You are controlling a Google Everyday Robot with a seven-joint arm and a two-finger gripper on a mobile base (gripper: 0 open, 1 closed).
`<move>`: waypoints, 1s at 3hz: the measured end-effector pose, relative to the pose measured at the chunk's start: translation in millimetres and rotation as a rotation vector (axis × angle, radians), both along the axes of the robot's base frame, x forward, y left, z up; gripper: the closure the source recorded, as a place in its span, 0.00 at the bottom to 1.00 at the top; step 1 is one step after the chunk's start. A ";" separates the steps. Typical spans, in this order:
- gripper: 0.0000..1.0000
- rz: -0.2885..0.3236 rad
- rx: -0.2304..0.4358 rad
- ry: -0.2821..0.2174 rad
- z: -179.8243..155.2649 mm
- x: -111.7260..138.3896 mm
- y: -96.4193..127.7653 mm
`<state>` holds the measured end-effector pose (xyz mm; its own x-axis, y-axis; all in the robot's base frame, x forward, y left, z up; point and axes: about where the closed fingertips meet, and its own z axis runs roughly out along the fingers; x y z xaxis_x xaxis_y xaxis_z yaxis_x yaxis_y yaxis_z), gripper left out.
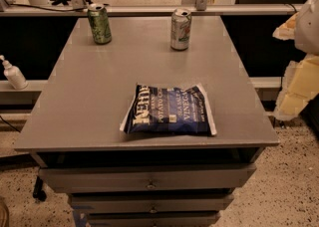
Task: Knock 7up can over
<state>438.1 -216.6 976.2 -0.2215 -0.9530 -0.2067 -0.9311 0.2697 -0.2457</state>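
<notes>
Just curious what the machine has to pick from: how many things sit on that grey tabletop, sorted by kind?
Soda cans: 2 (7up can, green can)
Chip bags: 1 (blue bag)
Total: 3
The end effector is at the right, beyond the table, touching none of them.

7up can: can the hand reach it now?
Likely yes: the hand hangs beyond the table's right edge, and nothing stands between it and the 7up can; the Kettle chips bag lies nearer the front.
</notes>
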 end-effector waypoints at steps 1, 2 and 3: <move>0.00 -0.002 0.010 -0.008 0.1 3.1 0.0; 0.00 -0.013 0.059 -0.048 0.2 18.6 -0.3; 0.00 -0.017 0.119 -0.130 -3.7 68.2 -1.7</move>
